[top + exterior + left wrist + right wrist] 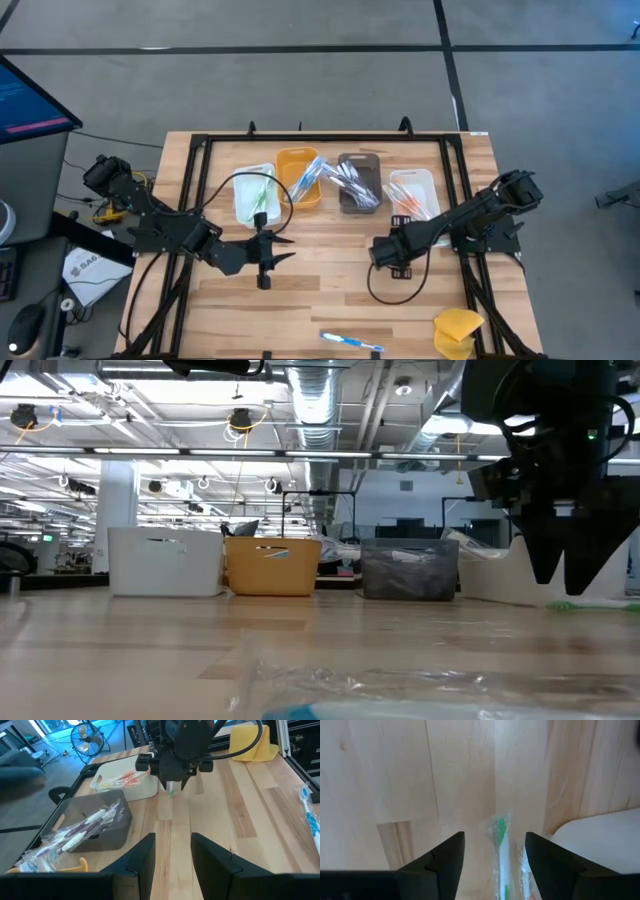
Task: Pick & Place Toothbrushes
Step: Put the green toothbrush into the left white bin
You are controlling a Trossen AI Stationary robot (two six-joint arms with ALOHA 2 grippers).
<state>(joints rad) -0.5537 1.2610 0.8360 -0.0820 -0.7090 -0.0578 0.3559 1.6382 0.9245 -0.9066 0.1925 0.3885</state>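
Right gripper (495, 855) low over table (330, 300) mid-right, fingers spread, nothing pinched; wrapped green toothbrush (500, 832) flat on wood between them. Left gripper (285, 248) mid-table, fingers parted, empty.

Around: white bin (252, 194), orange bin (296, 172), grey bin (358, 185), second white bin (413, 192) in back row, all holding toothbrushes. Blue toothbrush (352, 342) near front edge, beside yellow lump (458, 330). Large printed letters on white packet at far left.

Green toothbrush (500, 851) — blurred, cut off at edge; right claw (495, 857) astride.
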